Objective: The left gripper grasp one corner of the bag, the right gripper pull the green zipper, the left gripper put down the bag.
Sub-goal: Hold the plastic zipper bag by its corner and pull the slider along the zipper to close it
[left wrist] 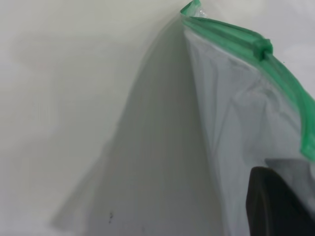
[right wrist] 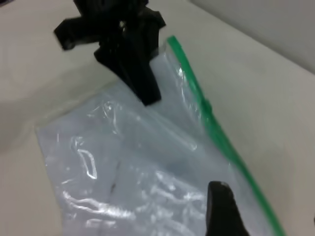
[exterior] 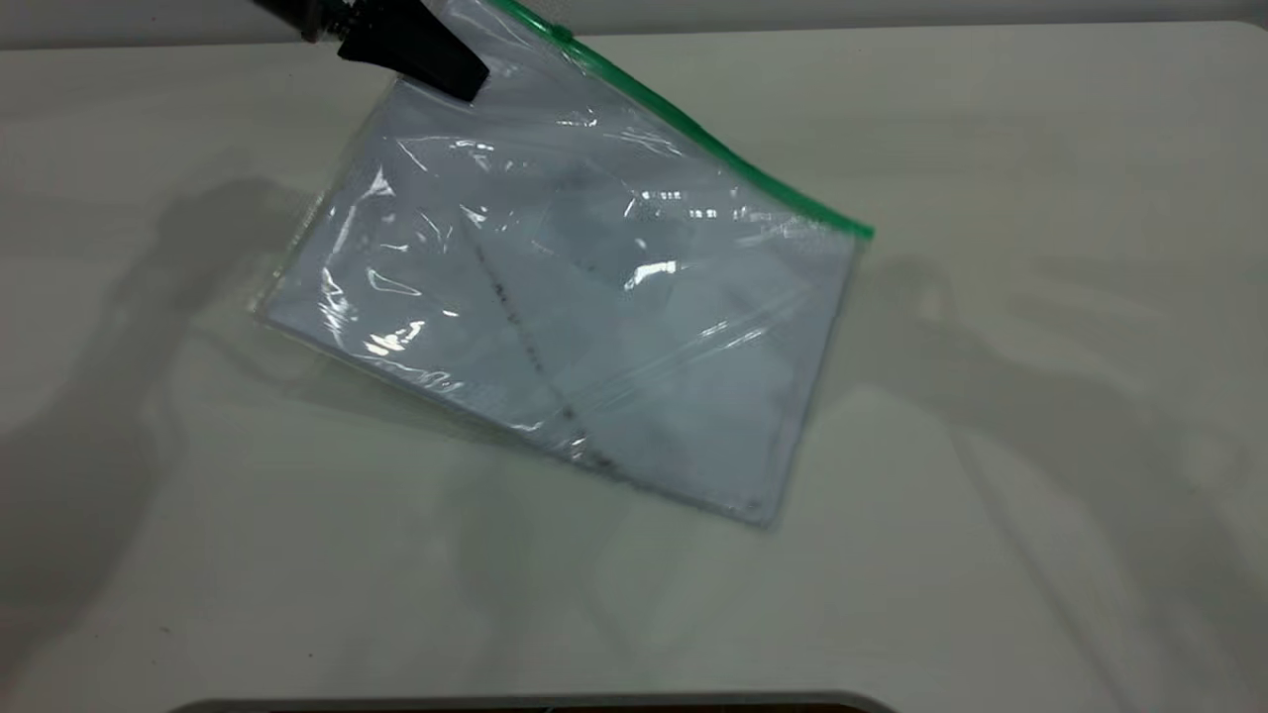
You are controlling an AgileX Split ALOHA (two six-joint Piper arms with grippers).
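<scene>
The bag is a clear pouch with pale sheets and a dark diagonal line. It is tilted, its far left corner raised and its near edge on the table. The left gripper is shut on that raised corner, just below the green zipper. The slider tab sits near the held corner and shows in the left wrist view and the right wrist view. The right gripper is open above the bag, with the zipper strip running beyond its fingers. It is out of the exterior view.
The pale table lies bare around the bag, with arm shadows left and right. A dark rim runs along the near edge.
</scene>
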